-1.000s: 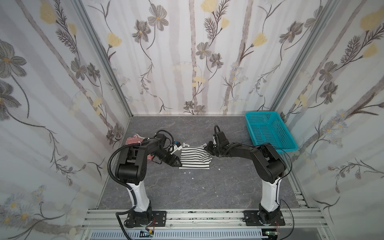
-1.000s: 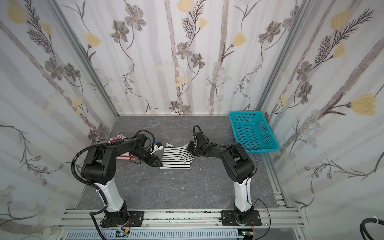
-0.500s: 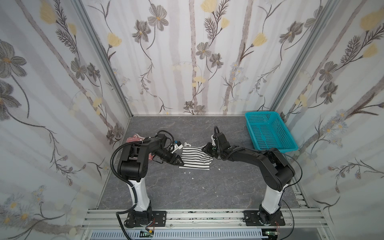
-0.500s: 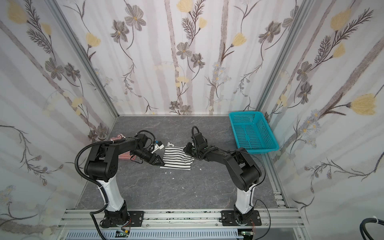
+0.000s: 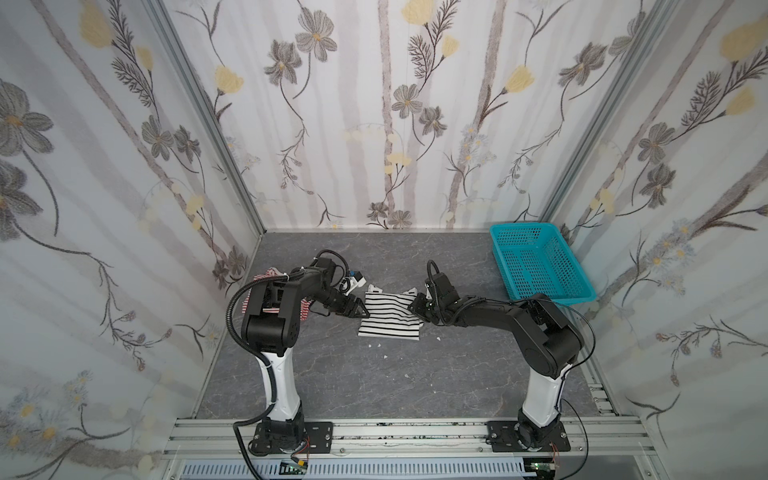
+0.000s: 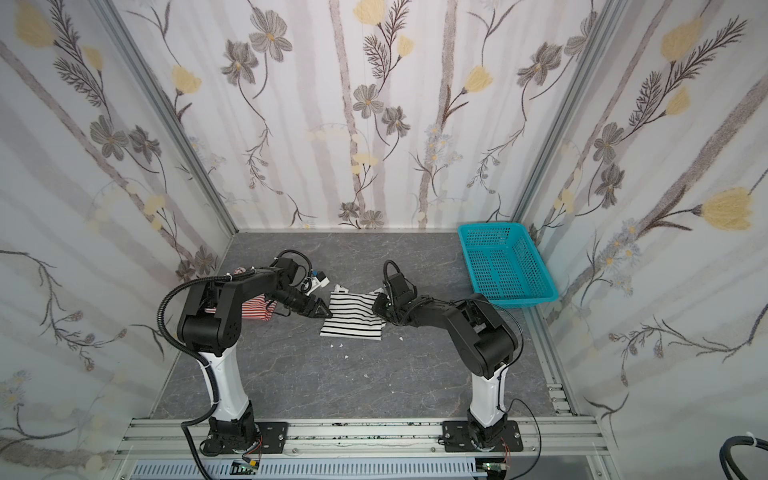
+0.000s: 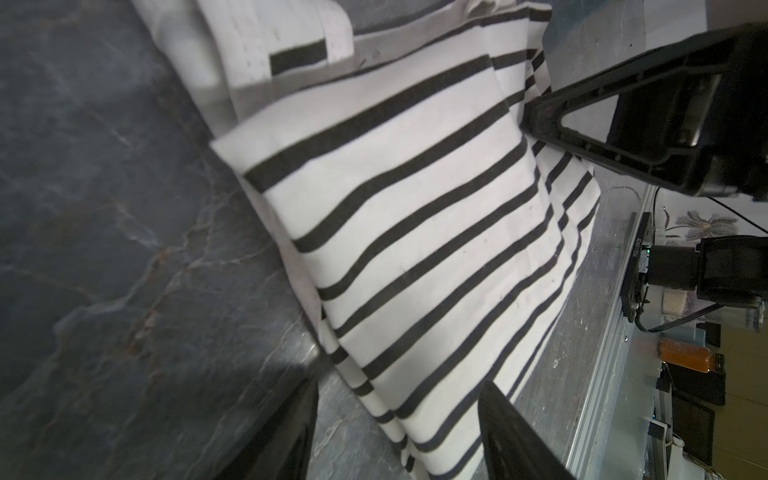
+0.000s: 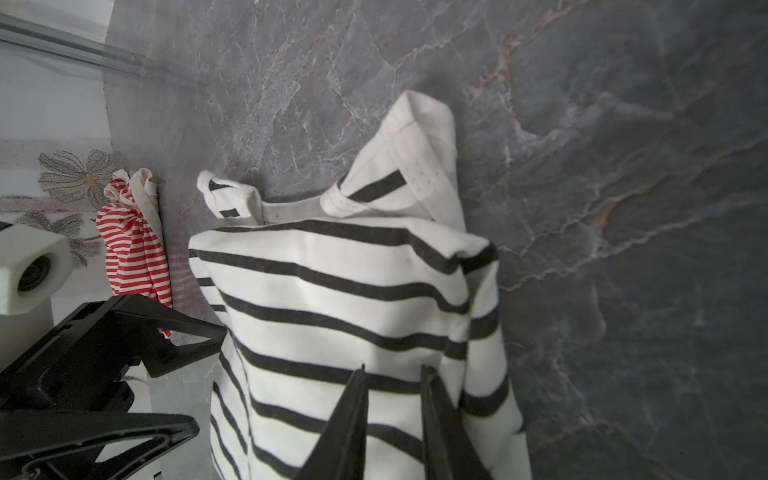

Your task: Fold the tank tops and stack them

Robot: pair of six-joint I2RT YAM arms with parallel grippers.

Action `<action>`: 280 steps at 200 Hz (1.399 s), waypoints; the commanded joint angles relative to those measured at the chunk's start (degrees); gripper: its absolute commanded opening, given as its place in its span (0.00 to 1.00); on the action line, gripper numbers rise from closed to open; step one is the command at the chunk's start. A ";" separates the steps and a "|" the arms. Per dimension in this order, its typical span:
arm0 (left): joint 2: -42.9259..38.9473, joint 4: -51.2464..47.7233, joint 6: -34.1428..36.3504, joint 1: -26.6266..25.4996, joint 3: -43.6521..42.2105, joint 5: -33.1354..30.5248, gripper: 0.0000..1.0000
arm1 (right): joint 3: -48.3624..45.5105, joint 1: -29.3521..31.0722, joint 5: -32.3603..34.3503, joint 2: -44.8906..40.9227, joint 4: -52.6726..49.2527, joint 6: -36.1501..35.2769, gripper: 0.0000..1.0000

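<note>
Right wrist view: the right gripper (image 8: 392,415) pinches a fold of the black-and-white top (image 8: 332,291), the left gripper (image 8: 210,378) stands open at its edge, red top (image 8: 133,257) beyond.

The left arm (image 6: 216,307) hides most of the red-and-white top (image 6: 258,308) in both top views, leaving only patches of stripe. On the bench (image 5: 374,386), white scraps (image 5: 376,345) are too small to identify. In the right wrist view the black-and-white top (image 8: 332,291) runs off the frame's edge, and whether the right tool (image 8: 392,370) pinches cloth cannot be told. The left tool (image 7: 399,384) is cropped by its frame's edge; a nearby shoulder strap (image 7: 249,45) is blurred.
</note>
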 commanded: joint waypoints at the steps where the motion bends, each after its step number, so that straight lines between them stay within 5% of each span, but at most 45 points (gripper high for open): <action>1: 1.75 0.95 -0.98 -0.12 -0.68 -10.08 0.65 | -1.07 -0.45 0.28 0.43 0.51 0.03 0.26; 110: 5.80 1.36 -1.58 -2.70 -0.03 -10.21 0.53 | -3.19 -0.52 -1.18 2.37 3.52 1.04 0.25; 166: 7.89 1.30 -2.47 -2.85 1.44 -5.02 0.32 | -4.09 -0.29 -1.36 2.72 4.44 1.66 0.25; 188: 8.01 1.26 -2.39 -2.79 1.46 -4.08 0.00 | -4.33 -0.31 -1.28 2.46 4.57 1.75 0.25; 239: 4.88 0.88 -1.37 -1.42 1.45 -4.71 0.00 | -5.36 -0.24 -2.82 -0.90 6.99 1.35 0.26; 280: -0.40 -2.58 3.91 2.53 1.46 -13.71 0.00 | -5.93 -0.59 -1.33 -6.18 5.47 0.61 0.33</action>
